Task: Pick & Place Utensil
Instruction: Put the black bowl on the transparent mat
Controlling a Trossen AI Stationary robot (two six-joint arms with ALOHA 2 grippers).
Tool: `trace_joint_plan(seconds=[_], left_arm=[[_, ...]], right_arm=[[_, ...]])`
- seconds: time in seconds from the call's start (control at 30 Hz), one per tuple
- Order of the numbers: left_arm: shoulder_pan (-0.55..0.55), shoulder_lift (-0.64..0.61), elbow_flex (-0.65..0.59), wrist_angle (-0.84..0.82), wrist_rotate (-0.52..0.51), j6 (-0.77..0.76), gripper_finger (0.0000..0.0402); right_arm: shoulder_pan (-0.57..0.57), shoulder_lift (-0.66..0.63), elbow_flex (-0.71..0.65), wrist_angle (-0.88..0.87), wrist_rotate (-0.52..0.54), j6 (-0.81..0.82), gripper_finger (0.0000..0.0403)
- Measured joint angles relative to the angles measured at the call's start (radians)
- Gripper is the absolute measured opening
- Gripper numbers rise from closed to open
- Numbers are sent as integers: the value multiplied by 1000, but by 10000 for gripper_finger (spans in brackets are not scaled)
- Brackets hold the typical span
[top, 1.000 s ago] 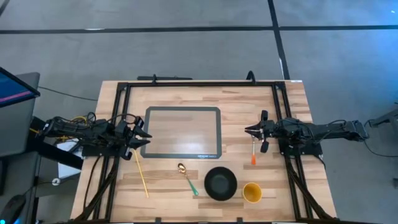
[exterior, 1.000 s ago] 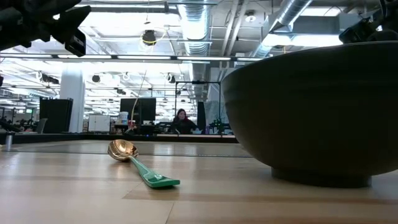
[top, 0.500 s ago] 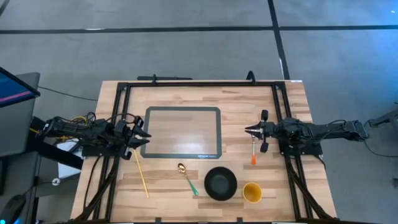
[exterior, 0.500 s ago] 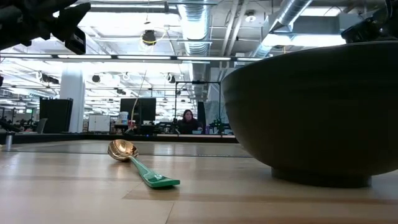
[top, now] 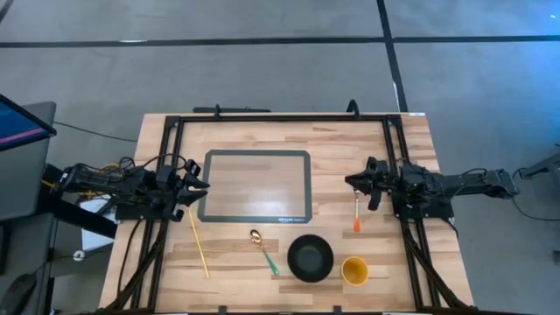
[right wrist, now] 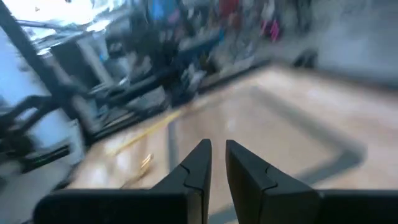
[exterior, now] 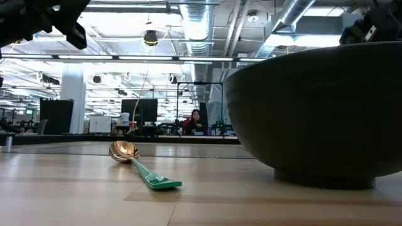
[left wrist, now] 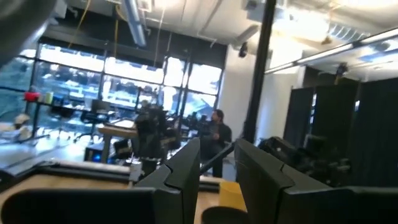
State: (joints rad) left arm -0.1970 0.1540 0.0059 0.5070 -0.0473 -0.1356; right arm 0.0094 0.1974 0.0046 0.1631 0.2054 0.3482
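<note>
A spoon (top: 262, 251) with a gold bowl and a green handle lies flat on the wood near the table's near edge; the low view shows the spoon (exterior: 141, 166) close up. A utensil with an orange handle (top: 356, 214) lies just below my right gripper (top: 350, 182). A thin yellow stick (top: 199, 242) lies near my left gripper (top: 199, 185). Both grippers hover at the sides of a grey mat (top: 258, 185) and touch nothing. In the wrist views the left gripper (left wrist: 217, 149) and the right gripper (right wrist: 219, 146) each show only a narrow slit between the fingers.
A black bowl (top: 310, 258) stands by the near edge and fills the right half of the low view (exterior: 320, 119). A yellow cup (top: 354, 270) stands to its right. A black frame (top: 280, 117) runs around the table. A person sits far off in the room.
Both grippers have risen a little above the table. The right wrist view is blurred by motion. The utensils, bowl and cup have stayed in place.
</note>
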Motion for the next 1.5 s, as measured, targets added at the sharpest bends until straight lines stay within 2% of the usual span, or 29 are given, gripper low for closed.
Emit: trace_joint_plan(seconds=[0.1,0.13,0.17,0.27,0.33,0.4,0.5,0.63,0.73,0.93,1.1,1.27,1.5], left_arm=[[2,61,3,50,-43,0,102],[6,86,17,58,-71,0,102],[12,116,39,67,-91,0,102],[31,233,137,76,-76,28,102],[40,337,212,70,-19,71,102],[42,440,291,39,20,98,102],[43,565,410,-73,22,147,102],[43,671,541,-309,22,156,102],[41,713,583,-376,22,155,102],[42,698,592,-390,14,155,102],[42,691,592,-440,-8,158,102],[42,691,592,-477,-12,165,109],[42,697,592,-487,-12,189,172]], right_arm=[[-18,0,0,197,145,-49,42],[-22,0,0,281,128,-63,42],[-26,-1,0,360,65,-83,42],[-3,50,8,525,-183,-89,44],[38,118,34,559,-226,-121,50],[83,198,70,572,-193,-186,56],[129,327,138,534,-129,-255,71],[156,460,255,440,-127,-271,101],[164,536,345,335,-127,-280,132],[170,671,502,145,-127,-279,190],[181,778,578,55,-127,-279,221],[188,861,597,51,-129,-278,228],[209,992,598,56,-130,-256,226]])
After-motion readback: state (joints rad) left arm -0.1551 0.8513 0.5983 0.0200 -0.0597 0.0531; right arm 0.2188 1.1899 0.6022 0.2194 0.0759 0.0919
